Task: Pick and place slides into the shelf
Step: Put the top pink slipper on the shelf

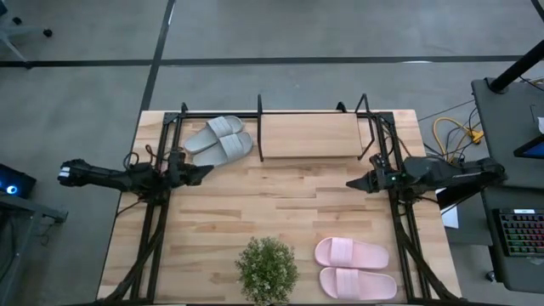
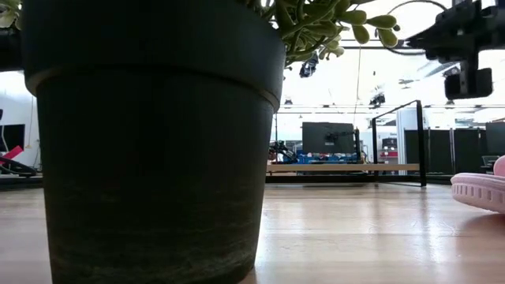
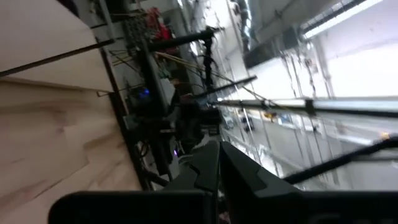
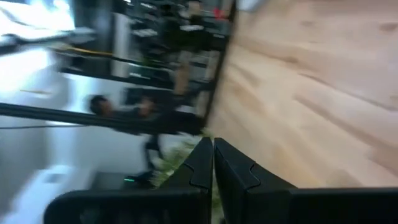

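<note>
The shelf (image 1: 310,136), a light-wood board in a thin black frame, stands at the table's far edge. A light grey pair of slides (image 1: 219,140) lies side by side in the frame's left bay, soles down. A pale pink pair (image 1: 353,268) lies on the tabletop near the front right; one of them shows in the low view (image 2: 481,189). My left gripper (image 1: 208,172) hovers shut at the table's left, just in front of the grey pair, pointing right. My right gripper (image 1: 350,184) hovers shut at the right, pointing left. Both wrist views show shut fingers (image 3: 217,168) (image 4: 212,165) with nothing between them.
A potted plant (image 1: 266,270) in a dark pot (image 2: 150,142) stands at the table's front centre, left of the pink pair. Black arm frames run along both table sides. A desk with a keyboard (image 1: 520,231) stands off the right edge. Bare planks lie between the grippers.
</note>
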Tool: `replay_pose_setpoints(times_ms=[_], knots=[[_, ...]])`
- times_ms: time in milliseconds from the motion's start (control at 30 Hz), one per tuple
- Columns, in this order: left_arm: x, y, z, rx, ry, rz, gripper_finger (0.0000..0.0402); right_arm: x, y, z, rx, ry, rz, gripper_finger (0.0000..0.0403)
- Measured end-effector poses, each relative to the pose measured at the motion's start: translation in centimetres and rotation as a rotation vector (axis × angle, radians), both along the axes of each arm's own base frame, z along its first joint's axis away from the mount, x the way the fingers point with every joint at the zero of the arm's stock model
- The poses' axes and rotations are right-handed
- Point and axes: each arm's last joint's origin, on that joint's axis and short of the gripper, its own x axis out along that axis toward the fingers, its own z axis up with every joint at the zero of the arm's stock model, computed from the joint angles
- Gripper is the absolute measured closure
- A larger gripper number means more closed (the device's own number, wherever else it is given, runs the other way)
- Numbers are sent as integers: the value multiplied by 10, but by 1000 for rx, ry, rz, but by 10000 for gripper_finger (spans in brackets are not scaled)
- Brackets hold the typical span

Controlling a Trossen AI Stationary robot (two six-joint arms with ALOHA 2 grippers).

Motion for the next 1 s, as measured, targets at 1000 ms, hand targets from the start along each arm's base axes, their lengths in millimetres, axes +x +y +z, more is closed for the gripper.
replay_pose_setpoints(times_ms=[1000], knots=[[1, 1, 0, -17, 7, 23, 402, -5, 52, -1, 47, 44, -24, 394]])
